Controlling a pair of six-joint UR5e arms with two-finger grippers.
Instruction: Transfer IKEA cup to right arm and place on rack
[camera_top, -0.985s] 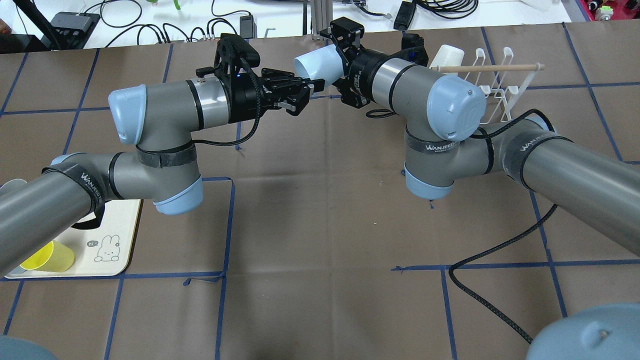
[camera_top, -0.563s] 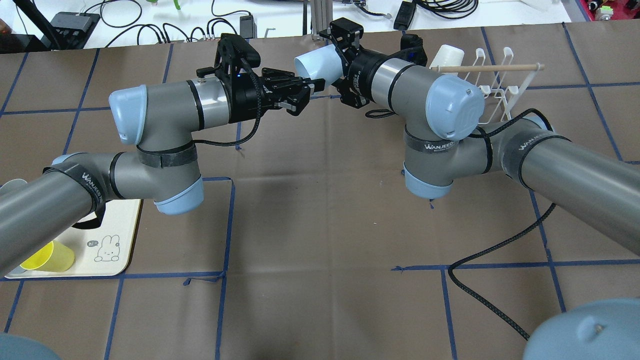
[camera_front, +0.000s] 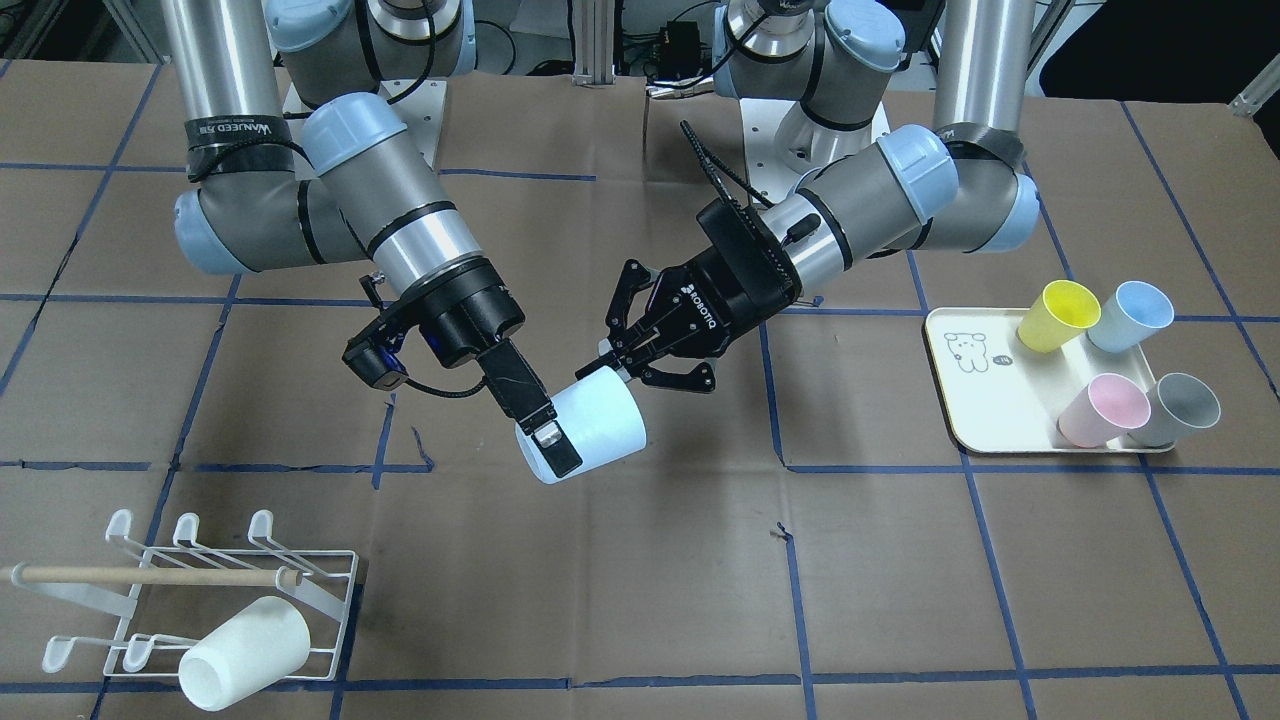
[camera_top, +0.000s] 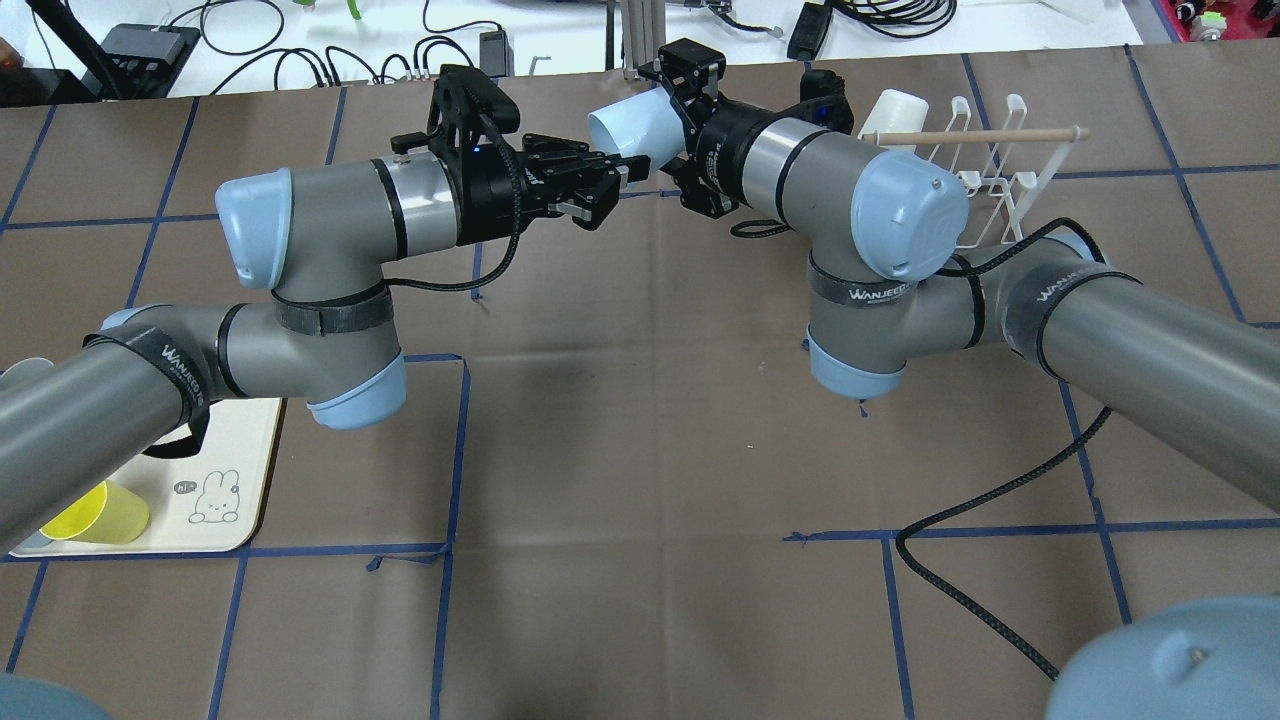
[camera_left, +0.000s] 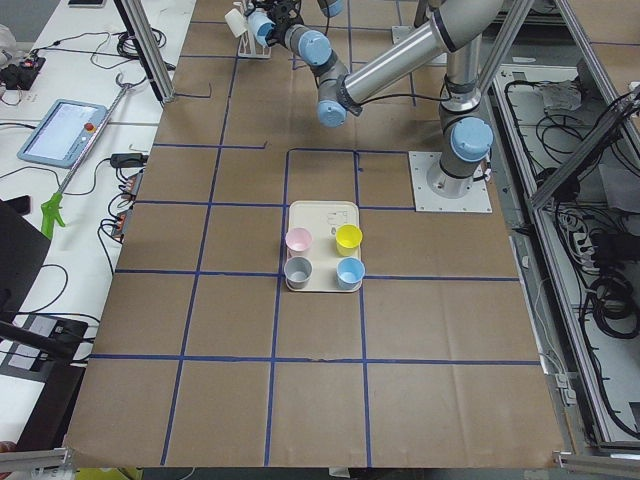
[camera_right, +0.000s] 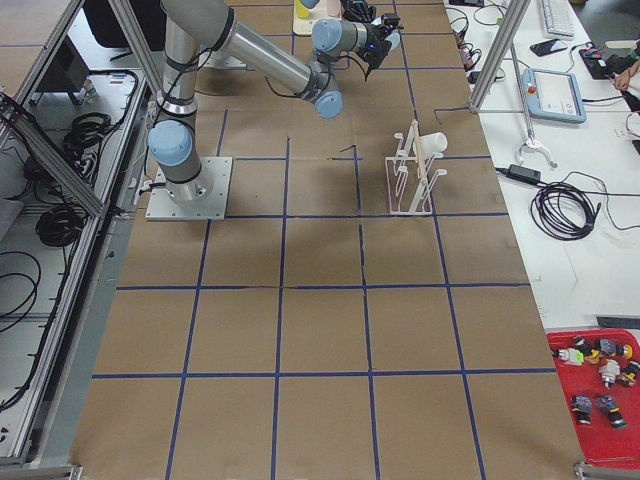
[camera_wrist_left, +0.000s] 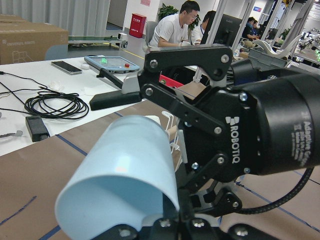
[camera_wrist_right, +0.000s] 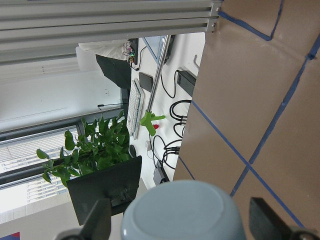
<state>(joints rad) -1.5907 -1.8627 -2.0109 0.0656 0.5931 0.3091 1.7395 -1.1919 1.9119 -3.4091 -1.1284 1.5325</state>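
Note:
My left gripper (camera_front: 572, 440) is shut on a pale blue cup (camera_front: 592, 430) and holds it on its side above the table's middle. It also shows in the overhead view (camera_top: 672, 120) with the cup (camera_top: 630, 128). In the right wrist view the cup's base (camera_wrist_right: 184, 210) sits between the fingers. My right gripper is open, right beside the cup's base end, not gripping it; in the overhead view it (camera_top: 603, 185) points at the cup. The white wire rack (camera_front: 330, 570) with its wooden dowel stands by my right arm and carries a white cup (camera_front: 245, 650).
A cream tray (camera_front: 985, 400) on my left side holds a yellow cup (camera_front: 1055, 315), a blue cup (camera_front: 1130, 315), a pink cup (camera_front: 1100, 410) and a grey cup (camera_front: 1175, 410). A black cable (camera_top: 990, 510) lies on the brown paper under my right arm.
Hardly anything. The left gripper keeps the pale blue cup; the open right gripper has shifted very slightly beside it.

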